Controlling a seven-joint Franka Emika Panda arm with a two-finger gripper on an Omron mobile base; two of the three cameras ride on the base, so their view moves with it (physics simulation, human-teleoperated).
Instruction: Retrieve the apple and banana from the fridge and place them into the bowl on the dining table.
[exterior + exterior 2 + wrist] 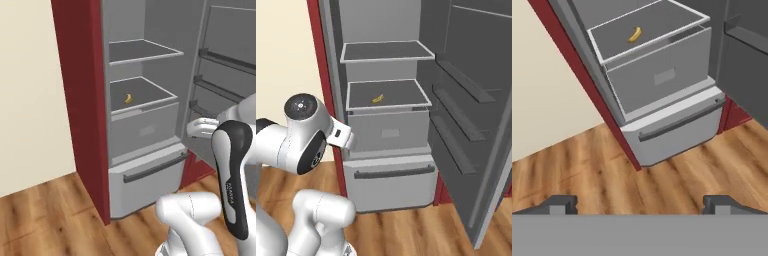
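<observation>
Wood-plank floor and cream wall frame the scene. Fridge: tall, grey, edged by dark red panels, door swung wide open, standing ahead of the hand; two inner shelves, a drawer beneath, a bottom drawer with a dark bar handle. Hand: fingers spread fully apart, holding nothing, well short of the fridge. Banana: small, yellow, lying on the lower shelf, far ahead of the hand.

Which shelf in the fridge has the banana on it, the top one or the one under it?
The lower shelf, the one just above the grey drawer. The banana lies on it; the upper shelf is bare.
</observation>
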